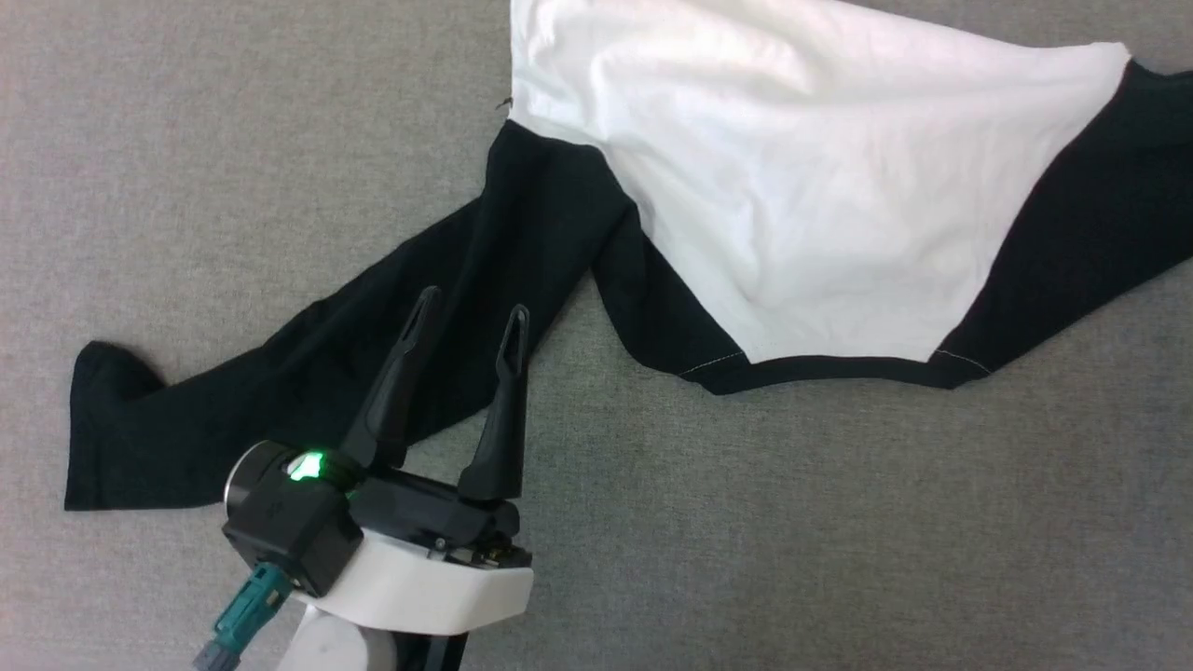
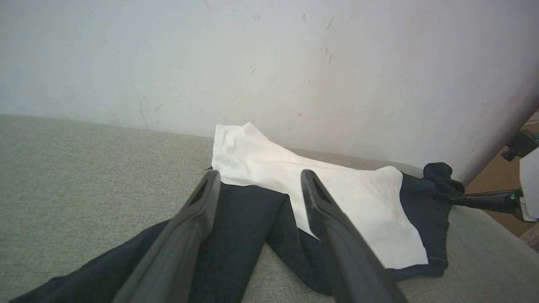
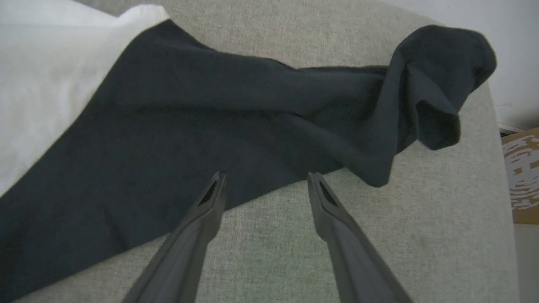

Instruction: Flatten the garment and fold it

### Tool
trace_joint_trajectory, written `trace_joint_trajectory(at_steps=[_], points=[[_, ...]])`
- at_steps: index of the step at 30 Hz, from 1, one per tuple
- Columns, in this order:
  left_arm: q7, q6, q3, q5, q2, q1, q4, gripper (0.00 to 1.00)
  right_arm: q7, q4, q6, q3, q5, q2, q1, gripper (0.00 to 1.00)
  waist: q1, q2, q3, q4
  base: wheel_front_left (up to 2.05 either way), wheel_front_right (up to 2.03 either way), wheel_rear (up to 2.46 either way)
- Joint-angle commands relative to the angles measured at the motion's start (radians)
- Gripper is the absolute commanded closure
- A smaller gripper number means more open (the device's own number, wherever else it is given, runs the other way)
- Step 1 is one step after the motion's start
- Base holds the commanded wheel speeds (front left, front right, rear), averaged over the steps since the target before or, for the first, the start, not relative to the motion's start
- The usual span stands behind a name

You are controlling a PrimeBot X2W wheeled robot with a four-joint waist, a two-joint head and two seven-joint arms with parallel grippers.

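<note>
A grey woven upholstered surface (image 1: 839, 522) spreads across the head view under soft, even light. In the left wrist view a pale wall (image 2: 269, 63) with faint scuffs rises behind it across the upper half. At the right edge of the right wrist view, past the surface's rounded edge, lies brown cardboard (image 3: 522, 176) with white markings.

One shirt (image 1: 820, 205), white with two black sleeves (image 1: 308, 382). Two grippers, the left gripper (image 1: 473, 306) and the right gripper (image 3: 266, 176), two long dark fingers (image 1: 499, 419) on each, four in all. One grey fabric surface (image 1: 839, 522), one pale wall (image 2: 269, 63), one cardboard box (image 3: 522, 176), one green light (image 1: 308, 464)
</note>
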Motion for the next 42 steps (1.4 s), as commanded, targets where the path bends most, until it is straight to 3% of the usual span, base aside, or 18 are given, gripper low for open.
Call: trace_joint_trajectory(at_steps=[1, 9, 10, 12, 18, 23, 29, 32, 33, 34, 35, 42], points=[[0.002, -0.001, -0.005, 0.002, -0.004, -0.008, -0.006, 0.0, 0.013, -0.021, -0.002, -0.014, -0.013, 0.019, 0.015, 0.0, 0.0001, 0.0, 0.042, 0.034, 0.0, 0.0, 0.0], [-0.003, -0.001, -0.015, 0.007, -0.013, -0.029, 0.001, 0.0, 0.074, 0.02, -0.002, -0.055, -0.084, 0.056, -0.005, 0.03, 0.0001, 0.0, 0.093, 0.076, 0.0, 0.0, 0.0], [-0.004, -0.001, -0.015, 0.007, -0.014, -0.03, 0.003, 0.0, 0.088, 0.03, -0.002, -0.063, -0.096, 0.06, -0.009, 0.56, 0.0001, 0.0, 0.094, 0.076, 0.0, 0.0, 0.0], [-0.007, -0.001, -0.016, 0.006, -0.016, -0.031, 0.008, 0.0, 0.1, 0.042, -0.002, -0.083, -0.121, 0.066, -0.018, 1.0, 0.0001, 0.0, 0.094, 0.077, 0.0, 0.0, 0.0], [-0.012, -0.007, -0.014, -0.003, -0.017, -0.035, 0.028, 0.0, 0.09, 0.024, -0.002, -0.118, -0.154, 0.077, -0.031, 1.0, 0.0001, 0.0, 0.072, 0.061, 0.0, 0.0, 0.0], [-0.012, -0.01, -0.014, -0.009, -0.014, -0.034, 0.035, 0.0, 0.09, -0.007, -0.002, -0.146, -0.17, 0.043, -0.029, 1.0, 0.0001, 0.0, 0.056, 0.054, 0.0, 0.0, 0.0], [-0.008, -0.014, -0.026, -0.015, -0.014, -0.034, 0.038, 0.0, 0.055, -0.009, -0.002, -0.198, -0.233, -0.044, -0.014, 1.0, 0.0001, 0.0, 0.055, 0.062, 0.0, 0.0, 0.0], [-0.004, -0.016, -0.029, -0.018, -0.012, -0.035, 0.038, 0.0, 0.03, 0.018, -0.002, -0.207, -0.239, -0.035, -0.019, 1.0, 0.0001, 0.0, 0.057, 0.067, 0.0, 0.0, 0.0], [-0.003, -0.016, -0.029, -0.019, -0.011, -0.035, 0.039, 0.0, 0.02, 0.027, -0.002, -0.202, -0.241, -0.028, -0.019, 0.86, 0.0001, 0.0, 0.058, 0.068, 0.0, 0.0, 0.0], [-0.002, -0.016, -0.03, -0.019, -0.01, -0.036, 0.038, 0.0, 0.01, 0.037, -0.002, -0.198, -0.242, -0.018, -0.021, 0.54, 0.0001, 0.0, 0.059, 0.069, 0.0, 0.0, 0.0], [0.0, -0.016, -0.03, -0.02, -0.01, -0.037, 0.038, 0.0, -0.002, 0.046, -0.002, -0.195, -0.241, -0.007, -0.024, 0.0, 0.0001, 0.0, 0.059, 0.07, 0.0, 0.0, 0.0], [0.007, -0.016, -0.033, -0.02, -0.001, -0.043, 0.044, 0.0, -0.089, 0.031, -0.002, -0.14, -0.202, 0.039, -0.04, 0.0, 0.0001, 0.0, 0.021, 0.055, 0.0, 0.0, 0.0]])
